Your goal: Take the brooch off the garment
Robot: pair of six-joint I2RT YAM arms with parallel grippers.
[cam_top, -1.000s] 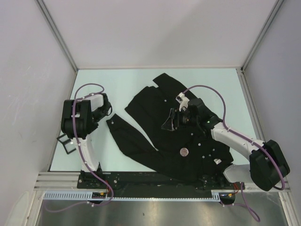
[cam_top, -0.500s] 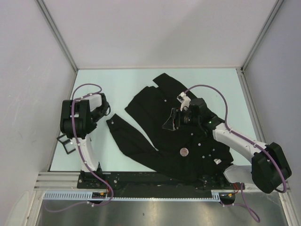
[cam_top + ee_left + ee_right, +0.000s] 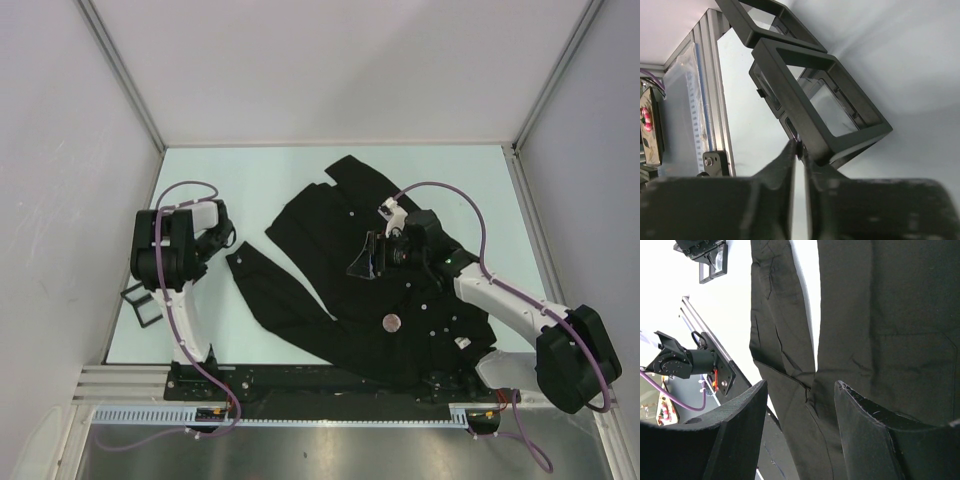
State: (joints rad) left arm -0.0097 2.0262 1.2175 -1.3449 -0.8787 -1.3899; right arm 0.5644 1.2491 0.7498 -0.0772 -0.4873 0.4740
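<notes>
We're watching the approach step. The right arm is hanging over the middle of the shirt, which is lying spread across the worktop, from the centre out toward 4 o'clock. The brooch, a small round disc, is sitting on the black cloth at about 5 o'clock from the right jaws in the top view, near but clearly apart.

Those jaws are gaping wide and gripping nothing. Whether they are brushing the cloth, I cannot tell. The right wrist view is showing dark fabric past the fingers, with no brooch in sight.

By my reading, the next move is calling for a swing toward 5 o'clock. Then comes a drop over the disc and a pinch on its rim alone, keeping cloth out of the bite.

Over at 9 o'clock the left arm is sitting folded, well clear of the shirt. Its jaws are pressed together on nothing and pointing at the black frames. It may be needed to pin the fabric down.
</notes>
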